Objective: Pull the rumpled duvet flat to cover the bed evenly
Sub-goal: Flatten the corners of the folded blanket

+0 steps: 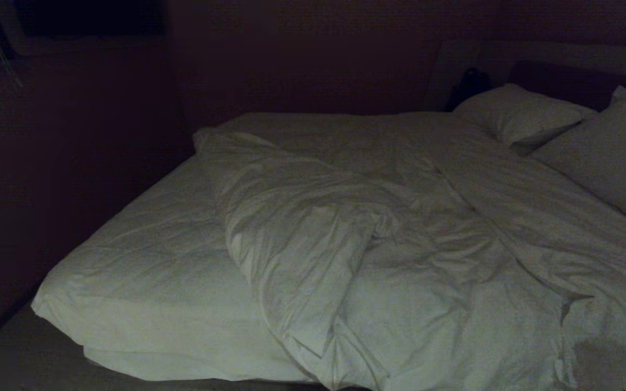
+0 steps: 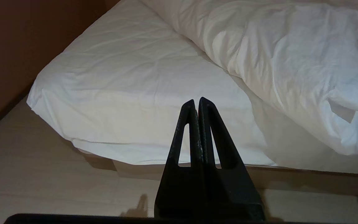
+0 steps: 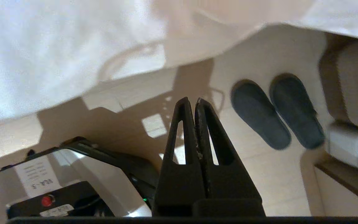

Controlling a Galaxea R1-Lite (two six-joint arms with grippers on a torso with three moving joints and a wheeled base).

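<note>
Looking from the head view, I log the bed (image 1: 144, 282) with bare mattress along its left side, the duvet (image 1: 378, 244) bunched in folds over the middle and right, and two pillows (image 1: 568, 130) at the far right; only a bit of the right arm shows here. Left wrist view: left gripper (image 2: 196, 102), fingers pressed together and holding nothing, poised above the floor (image 2: 42, 183) before the bed's corner. Right wrist view: right gripper (image 3: 191, 102), likewise closed and empty, above a pair of dark slippers (image 3: 277, 112), duvet edge hanging beyond.
</note>
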